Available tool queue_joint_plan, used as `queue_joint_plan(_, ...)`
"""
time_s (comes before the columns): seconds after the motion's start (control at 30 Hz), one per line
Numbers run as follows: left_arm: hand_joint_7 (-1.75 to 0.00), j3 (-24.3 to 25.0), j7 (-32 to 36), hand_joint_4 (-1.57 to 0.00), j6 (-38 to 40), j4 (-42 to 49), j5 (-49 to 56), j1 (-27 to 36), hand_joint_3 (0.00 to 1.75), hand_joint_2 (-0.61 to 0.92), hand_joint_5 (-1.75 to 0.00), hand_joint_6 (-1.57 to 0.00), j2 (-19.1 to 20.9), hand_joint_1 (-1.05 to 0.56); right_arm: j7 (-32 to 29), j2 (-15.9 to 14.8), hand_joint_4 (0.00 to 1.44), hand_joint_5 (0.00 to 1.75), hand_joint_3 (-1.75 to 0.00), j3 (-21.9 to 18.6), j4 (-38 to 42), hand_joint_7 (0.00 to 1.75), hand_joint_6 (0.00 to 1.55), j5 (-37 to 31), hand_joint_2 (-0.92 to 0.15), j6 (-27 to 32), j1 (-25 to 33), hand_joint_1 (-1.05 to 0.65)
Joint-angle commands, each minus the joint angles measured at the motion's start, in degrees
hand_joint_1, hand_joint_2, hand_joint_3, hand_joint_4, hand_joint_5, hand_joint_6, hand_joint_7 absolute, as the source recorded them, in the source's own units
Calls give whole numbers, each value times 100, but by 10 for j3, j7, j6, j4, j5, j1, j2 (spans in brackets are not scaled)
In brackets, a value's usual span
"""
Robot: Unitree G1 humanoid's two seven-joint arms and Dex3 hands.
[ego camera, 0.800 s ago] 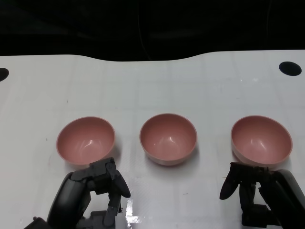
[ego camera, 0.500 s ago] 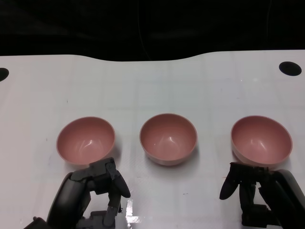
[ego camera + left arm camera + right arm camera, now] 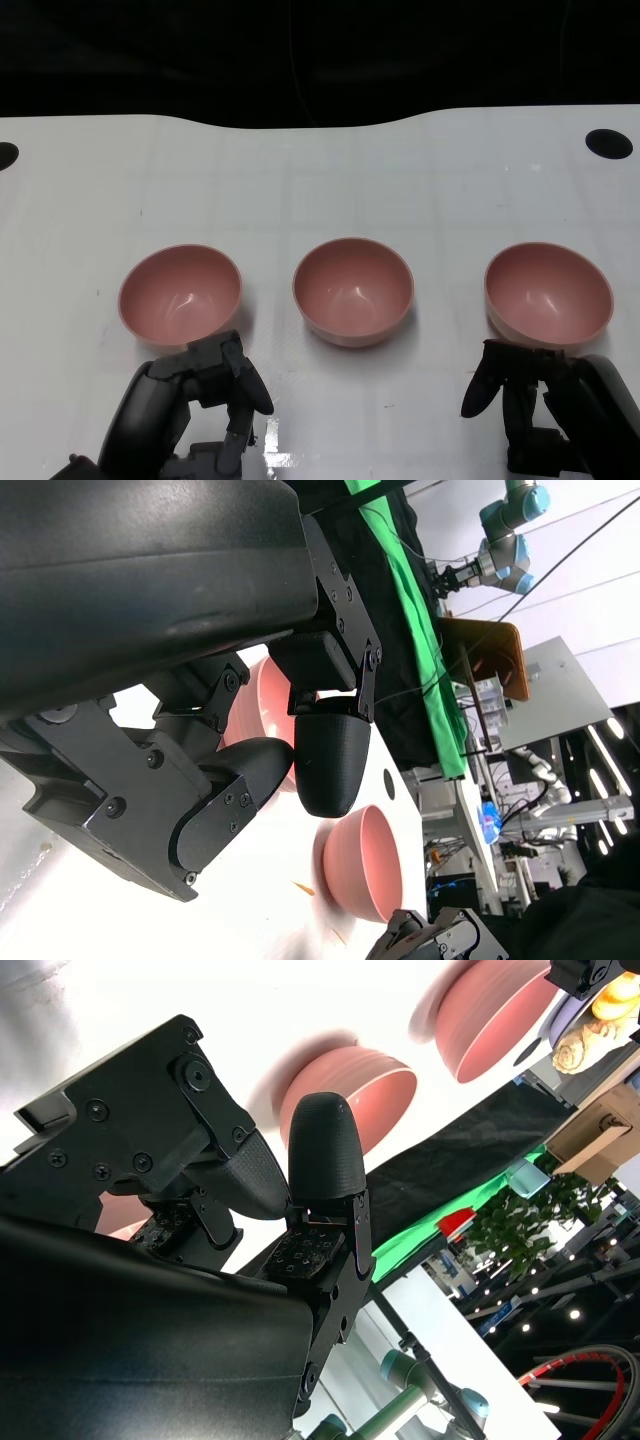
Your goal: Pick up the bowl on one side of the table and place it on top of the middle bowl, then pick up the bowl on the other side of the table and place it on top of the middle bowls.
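White table [image 3: 330,180] carries three pink bowls in a row; left hand [image 3: 205,385] and right hand [image 3: 520,395] hover empty, fingers closed. Wrist views alone show green cloth [image 3: 415,630] beyond.

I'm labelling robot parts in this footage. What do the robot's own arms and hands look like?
Both hands, left hand and right hand, are matte black with boxy segments, visible screws and rounded, finely textured fingertips. The wrist shell is smooth, glossy black. No cables or markings show.
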Motion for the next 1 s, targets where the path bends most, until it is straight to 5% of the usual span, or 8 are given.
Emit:
queue_joint_plan(0.03, -148, 4, -1, -87, 0, -5, -1, 2, 138, 37, -175, -82, 7, -17, -4, -5, 95, 175, -163, -2, 0, 143, 86, 4, -15, -8, -1, -8)
queue_joint_plan(0.33, -149, 5, -1, -87, -3, -4, 2, 1, 131, 41, -175, -81, 8, -17, -2, -3, 95, 175, -163, -3, -5, 142, 86, 3, -15, -1, 1, -9)
queue_joint_plan(0.43, -149, 5, -3, -87, 0, -5, -1, 1, 135, 39, -175, -81, 9, -17, -2, -3, 84, 175, -144, -3, -6, 127, 84, 3, -25, 1, 2, -7)
queue_joint_plan(0.97, -148, 6, -4, -87, -1, -4, -2, 1, 140, 36, -175, -82, 9, -16, -18, -2, 78, 173, -122, -4, 1, 103, 86, -2, -33, -8, -3, -10)
queue_joint_plan(1.0, -148, 6, -4, -87, -1, -5, -2, 1, 140, 36, -175, -81, 9, -16, -17, -1, 79, 162, -117, -5, 1, 101, 84, 0, -35, -7, -3, -12)
